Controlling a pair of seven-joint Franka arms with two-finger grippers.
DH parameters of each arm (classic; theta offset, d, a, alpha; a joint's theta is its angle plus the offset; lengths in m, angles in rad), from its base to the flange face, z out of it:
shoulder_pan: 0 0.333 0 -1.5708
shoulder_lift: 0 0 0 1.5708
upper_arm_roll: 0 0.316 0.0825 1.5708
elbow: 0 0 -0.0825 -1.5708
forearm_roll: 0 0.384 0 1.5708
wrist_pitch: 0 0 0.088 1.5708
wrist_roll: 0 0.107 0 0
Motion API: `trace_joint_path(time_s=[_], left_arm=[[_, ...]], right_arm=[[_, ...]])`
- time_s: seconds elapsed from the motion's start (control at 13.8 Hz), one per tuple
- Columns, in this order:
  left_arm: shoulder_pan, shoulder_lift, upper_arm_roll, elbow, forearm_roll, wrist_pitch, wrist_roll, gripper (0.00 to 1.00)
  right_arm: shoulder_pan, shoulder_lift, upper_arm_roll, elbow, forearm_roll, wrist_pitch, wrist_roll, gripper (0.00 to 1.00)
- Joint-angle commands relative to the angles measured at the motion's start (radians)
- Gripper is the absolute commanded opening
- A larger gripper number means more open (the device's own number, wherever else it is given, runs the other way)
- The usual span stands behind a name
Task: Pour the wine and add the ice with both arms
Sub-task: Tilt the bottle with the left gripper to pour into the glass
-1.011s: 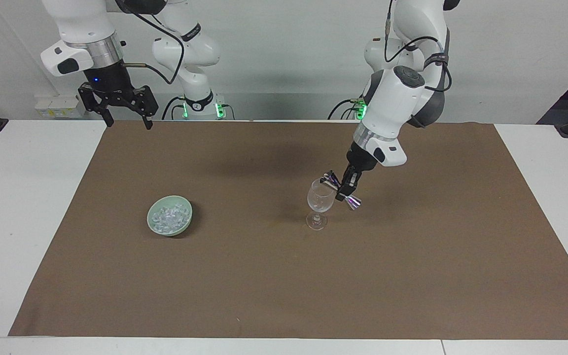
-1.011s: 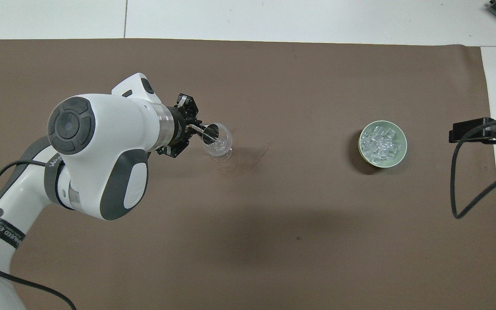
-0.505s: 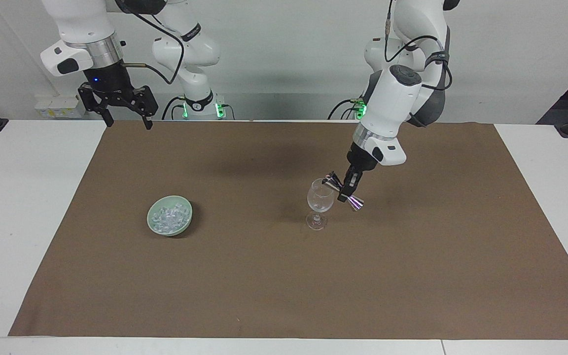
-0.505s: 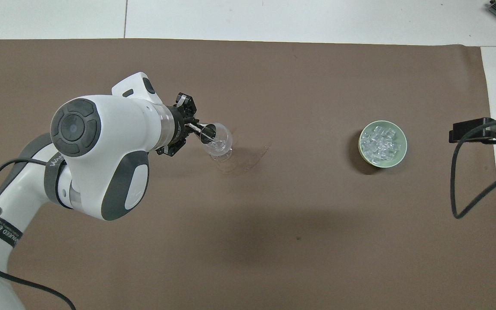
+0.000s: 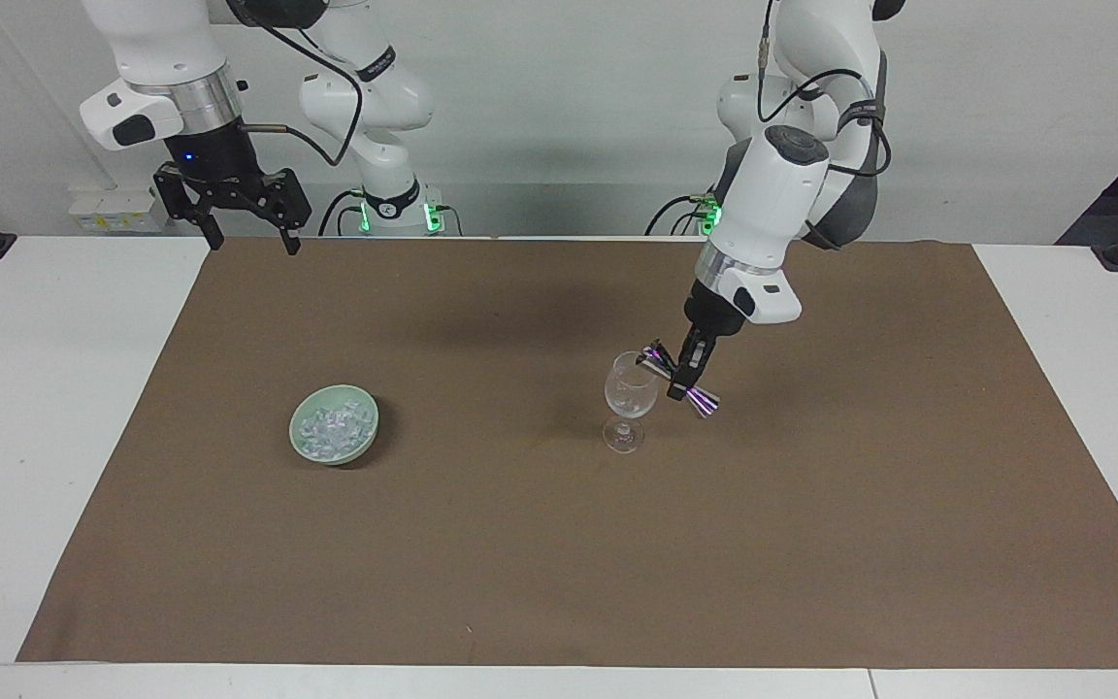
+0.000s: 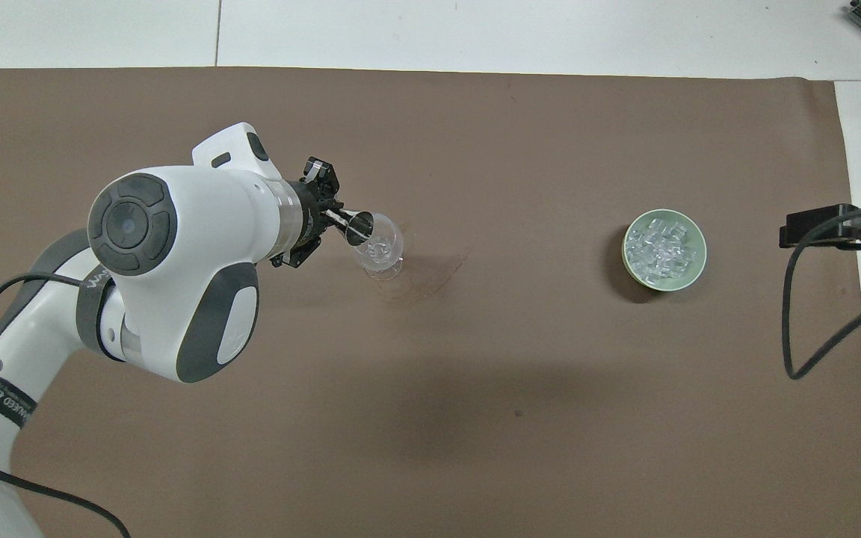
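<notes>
A clear stemmed wine glass (image 5: 629, 398) (image 6: 378, 250) stands upright near the middle of the brown mat. My left gripper (image 5: 685, 379) (image 6: 323, 222) is shut on a shiny metal jigger (image 5: 677, 378) (image 6: 356, 227), tilted with its mouth over the glass's rim. A heap of ice (image 5: 331, 427) (image 6: 660, 247) lies in a pale green bowl (image 5: 359, 445) (image 6: 693, 270) toward the right arm's end of the table. My right gripper (image 5: 246, 225) hangs open and empty, high over the mat's right-hand edge; the right arm waits.
The brown mat (image 5: 559, 544) (image 6: 475, 388) covers most of the white table (image 5: 35, 388). A black cable (image 6: 812, 314) hangs from the right arm over the mat's edge.
The left arm's wrist has shifted slightly, and the jigger has drawn back a little from over the glass's bowl toward its rim. The right arm has not moved.
</notes>
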Motion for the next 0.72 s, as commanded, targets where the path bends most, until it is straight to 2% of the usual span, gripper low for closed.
trace_joint_path(time_s=[0.0, 0.65], left_arm=[[-0.031, -0.006, 0.015, -0.004, 0.088, 0.025, -0.082, 0.0], [-0.042, 0.002, 0.015, -0.004, 0.156, 0.039, -0.112, 0.0]], right_arm=[[-0.018, -0.005, 0.005, -0.004, 0.025, -0.002, -0.029, 1.0], [-0.018, -0.005, 0.005, -0.004, 0.025, -0.002, -0.029, 1.0]])
